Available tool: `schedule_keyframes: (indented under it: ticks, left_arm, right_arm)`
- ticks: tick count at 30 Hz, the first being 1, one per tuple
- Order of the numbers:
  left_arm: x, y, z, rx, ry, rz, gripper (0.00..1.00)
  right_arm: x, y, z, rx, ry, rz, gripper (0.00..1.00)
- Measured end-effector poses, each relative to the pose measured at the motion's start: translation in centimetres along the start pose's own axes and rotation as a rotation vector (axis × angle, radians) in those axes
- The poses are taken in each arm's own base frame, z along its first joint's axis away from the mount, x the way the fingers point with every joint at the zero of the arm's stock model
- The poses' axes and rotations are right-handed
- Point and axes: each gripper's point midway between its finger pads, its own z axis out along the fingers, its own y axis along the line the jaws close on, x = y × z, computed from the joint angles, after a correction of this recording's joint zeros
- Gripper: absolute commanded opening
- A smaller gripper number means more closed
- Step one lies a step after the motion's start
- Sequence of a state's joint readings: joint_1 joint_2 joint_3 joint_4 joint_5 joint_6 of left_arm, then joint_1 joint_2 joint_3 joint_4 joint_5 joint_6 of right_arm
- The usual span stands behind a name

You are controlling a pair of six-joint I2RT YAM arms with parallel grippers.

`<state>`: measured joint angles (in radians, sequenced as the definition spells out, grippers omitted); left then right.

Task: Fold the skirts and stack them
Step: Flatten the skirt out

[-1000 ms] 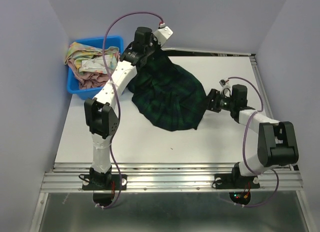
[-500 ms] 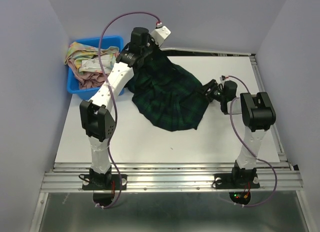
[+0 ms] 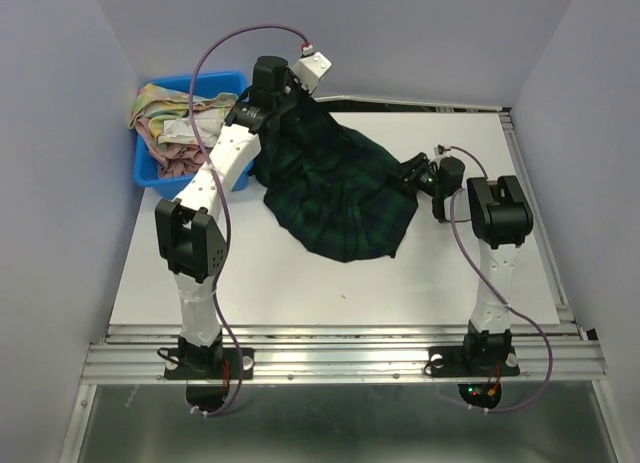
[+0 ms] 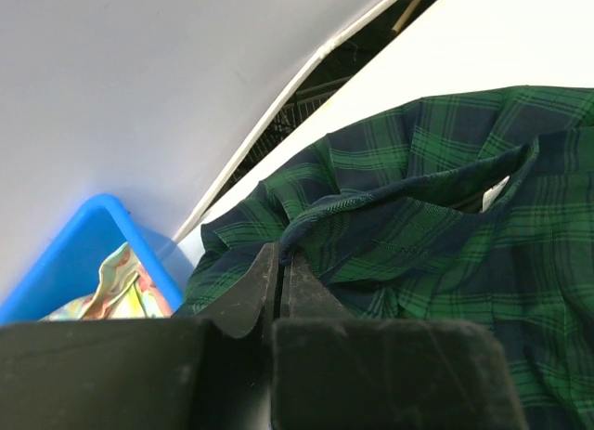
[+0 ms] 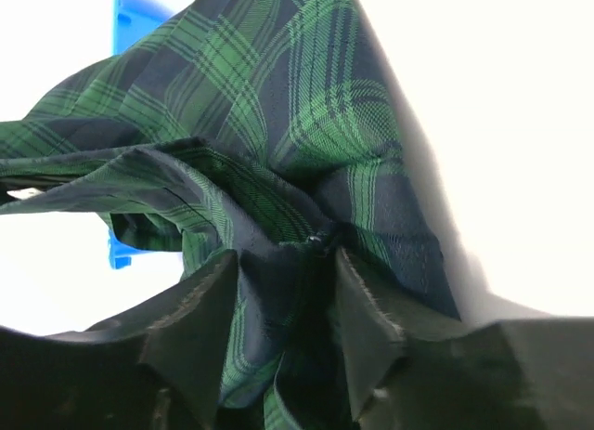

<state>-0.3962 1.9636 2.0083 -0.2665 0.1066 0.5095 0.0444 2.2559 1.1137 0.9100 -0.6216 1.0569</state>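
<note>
Light: bright, even, from above.
Glare: table (image 5: 520, 96) washes out white on my right wrist view.
Focus: near fingers (image 5: 190, 309) soft.

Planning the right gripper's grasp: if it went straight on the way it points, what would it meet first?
The plaid skirt; its cloth is bunched between the jaws of the right gripper.

White-and-black arms (image 3: 215, 173), looping purple cables (image 3: 250, 26), matte black fingers (image 5: 200, 309).
</note>
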Motion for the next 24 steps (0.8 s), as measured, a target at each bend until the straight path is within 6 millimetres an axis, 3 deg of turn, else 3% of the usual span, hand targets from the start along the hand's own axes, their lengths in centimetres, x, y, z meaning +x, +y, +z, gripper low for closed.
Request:
schedule_keyframes:
  ticks: [4, 8, 12, 15, 17, 20, 24]
  left_arm:
    - [0.4, 0.7, 0.0, -0.006, 0.001, -0.027, 0.0]
    - [0.9, 1.6, -0.1, -0.017, 0.005, -0.063, 0.0]
    - [1.1, 2.9, -0.8, -0.035, 0.02, -0.115, 0.0]
    - [-0.1, 4.1, -1.8, -0.057, 0.006, -0.149, 0.0]
    - [-1.4, 4.9, -2.7, -0.072, -0.022, -0.167, 0.0]
    - [-2.9, 5.0, -4.9, -0.055, -0.052, -0.174, 0.0]
    - [-5.8, 4.0, -10.1, 0.005, -0.119, -0.163, 0.0]
  right_arm:
    - [0.7, 0.1, 0.9, -0.029, 0.014, 0.001, 0.18]
    - [1.2, 1.0, 0.9, -0.065, 0.037, -0.003, 0.0]
    - [0.8, 3.5, -0.2, -0.099, 0.051, -0.066, 0.01]
    - [-0.7, 7.9, -2.3, -0.133, 0.051, -0.161, 0.01]
    - [-2.8, 11.7, -4.5, -0.168, 0.019, -0.275, 0.01]
    - [-6.9, 19.8, -10.4, -0.231, -0.095, -0.506, 0.01]
    - [-10.5, 29.6, -17.6, -0.265, -0.248, -0.842, 0.01]
